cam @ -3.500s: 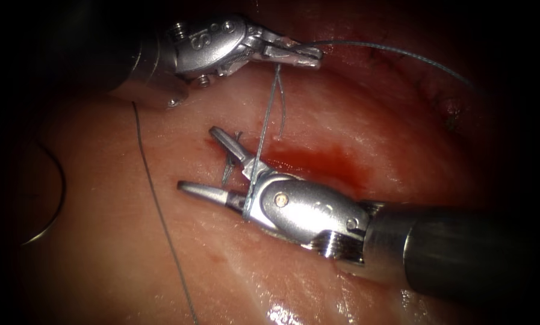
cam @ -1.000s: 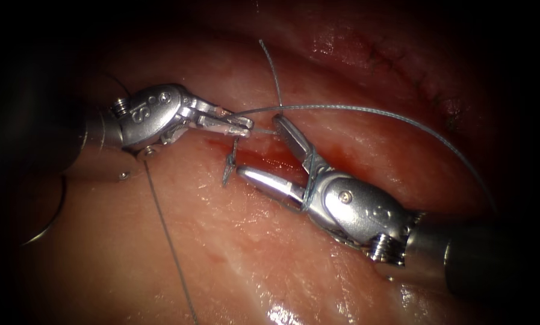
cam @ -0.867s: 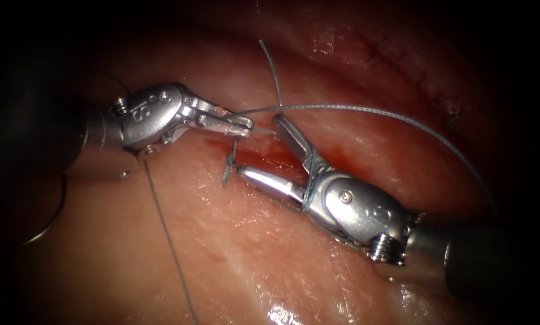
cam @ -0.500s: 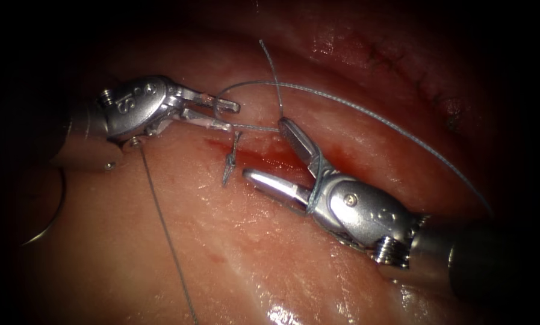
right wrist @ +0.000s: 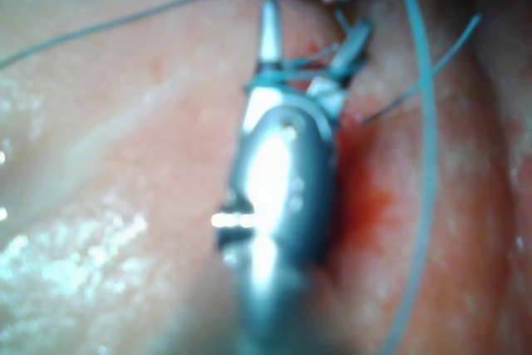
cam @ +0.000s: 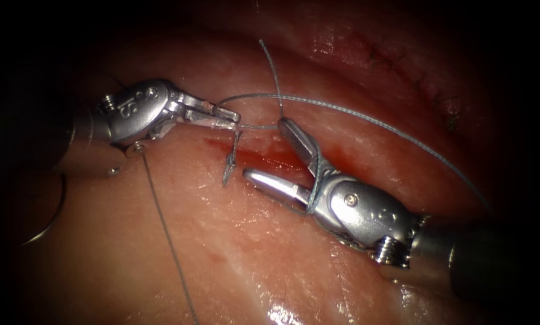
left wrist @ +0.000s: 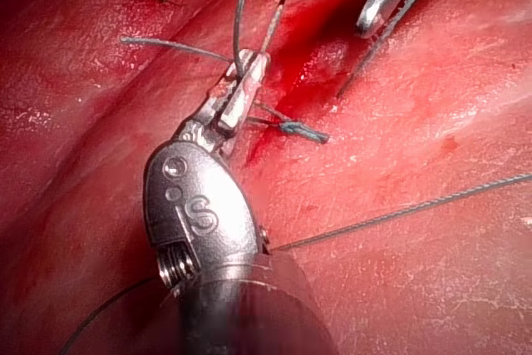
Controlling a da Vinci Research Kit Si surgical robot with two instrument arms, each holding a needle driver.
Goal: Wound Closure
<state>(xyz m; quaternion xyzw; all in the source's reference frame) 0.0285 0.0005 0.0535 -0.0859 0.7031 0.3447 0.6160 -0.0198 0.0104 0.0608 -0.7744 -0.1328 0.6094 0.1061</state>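
At the cut's (cam: 294,157) left end, left tool (cam: 224,116) clamps thread (cam: 354,113) again.
Half a second ago it stood open; right tool (cam: 268,157), toward four o'clock, gapes empty, thread-wrapped; needle (cam: 47,225) lies at nine o'clock, outside tissue (cam: 233,253).

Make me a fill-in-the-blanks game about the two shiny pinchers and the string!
1. The left tool has its jaws shut on the ____.
2. The right tool has its jaws wide ____, holding nothing.
3. Thread is looped around the ____ tool, just behind its jaws.
4. The needle lies on the tissue, on the ____ side of the cut.

Missing words: thread; open; right; left
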